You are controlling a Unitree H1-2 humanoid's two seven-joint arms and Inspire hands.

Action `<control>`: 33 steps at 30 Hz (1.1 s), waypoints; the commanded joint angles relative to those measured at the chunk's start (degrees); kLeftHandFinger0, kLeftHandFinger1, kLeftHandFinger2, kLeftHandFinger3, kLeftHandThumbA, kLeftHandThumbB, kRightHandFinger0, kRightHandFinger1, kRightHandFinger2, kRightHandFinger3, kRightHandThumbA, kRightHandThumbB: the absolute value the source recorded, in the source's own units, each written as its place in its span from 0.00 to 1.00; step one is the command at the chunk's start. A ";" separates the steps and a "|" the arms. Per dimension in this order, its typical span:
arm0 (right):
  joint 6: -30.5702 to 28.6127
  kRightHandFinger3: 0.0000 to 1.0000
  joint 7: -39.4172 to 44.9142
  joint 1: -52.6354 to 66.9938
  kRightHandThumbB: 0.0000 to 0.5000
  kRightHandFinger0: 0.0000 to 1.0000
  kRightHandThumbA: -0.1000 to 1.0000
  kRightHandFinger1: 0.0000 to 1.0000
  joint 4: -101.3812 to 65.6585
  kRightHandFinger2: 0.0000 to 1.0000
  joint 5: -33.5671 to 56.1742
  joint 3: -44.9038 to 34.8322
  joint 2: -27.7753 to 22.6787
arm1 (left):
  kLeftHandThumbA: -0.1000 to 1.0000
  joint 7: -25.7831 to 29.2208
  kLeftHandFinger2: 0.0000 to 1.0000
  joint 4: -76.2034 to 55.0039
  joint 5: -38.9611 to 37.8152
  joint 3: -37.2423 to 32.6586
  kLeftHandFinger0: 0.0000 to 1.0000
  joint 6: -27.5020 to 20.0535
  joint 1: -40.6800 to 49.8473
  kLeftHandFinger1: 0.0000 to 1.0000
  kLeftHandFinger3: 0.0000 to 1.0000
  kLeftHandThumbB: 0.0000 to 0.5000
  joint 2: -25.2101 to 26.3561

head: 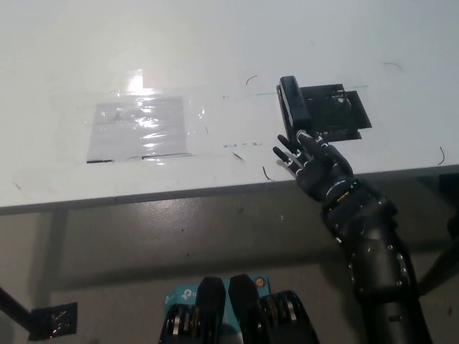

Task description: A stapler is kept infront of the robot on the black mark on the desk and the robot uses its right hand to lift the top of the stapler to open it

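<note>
Stapler: the stapler [292, 106] lies closed on the black mark [333, 113], right of centre on the table [215, 57].
Step done well: hook fingertips under the top's near end, then raise it gently so the base stays put.
Right robot hand [312, 163]: fingers spread, gripping nothing, tips reaching the stapler's near end.
Left robot hand: out of sight.

taped plastic sheet [140, 129]: flat on white desk [215, 50], left | black bracket [50, 319]: floor, lower left
</note>
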 commanded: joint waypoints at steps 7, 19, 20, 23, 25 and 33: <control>0.74 0.89 5.32 -10.54 0.00 0.42 0.25 0.48 3.50 0.68 -0.24 -1.88 0.76 | 0.34 0.30 0.74 -1.84 -0.60 0.54 0.57 0.12 0.39 0.59 0.90 0.26 0.89; 0.74 0.76 7.94 -20.85 0.00 0.33 0.20 0.38 8.67 0.55 -4.68 -4.37 0.97 | 0.34 -0.37 0.74 -1.55 -0.80 0.58 0.56 -0.77 1.71 0.57 0.88 0.29 0.71; 0.74 0.74 7.48 -21.37 0.00 0.32 0.20 0.36 8.88 0.54 -5.07 -4.52 1.03 | 0.34 -0.48 0.74 -1.68 -0.76 0.48 0.57 -0.94 1.83 0.58 0.88 0.28 0.65; 0.74 0.71 7.60 -22.47 0.00 0.31 0.19 0.35 9.76 0.53 -6.12 -4.91 1.19 | 0.35 -0.60 0.75 -1.98 -0.81 0.30 0.56 -0.89 2.15 0.58 0.89 0.27 0.57; 0.69 0.71 8.91 -22.82 0.00 0.30 0.20 0.34 10.29 0.52 -6.88 -5.07 1.20 | 0.37 -0.43 0.74 -1.94 -0.32 0.08 0.59 -0.98 2.32 0.60 0.90 0.30 0.69; -0.27 0.69 10.57 -23.96 0.00 0.33 0.20 0.36 13.25 0.52 -10.02 -5.13 1.36 | 0.35 -0.38 0.73 -1.92 -0.38 -0.05 0.56 -1.04 2.66 0.57 0.89 0.27 0.49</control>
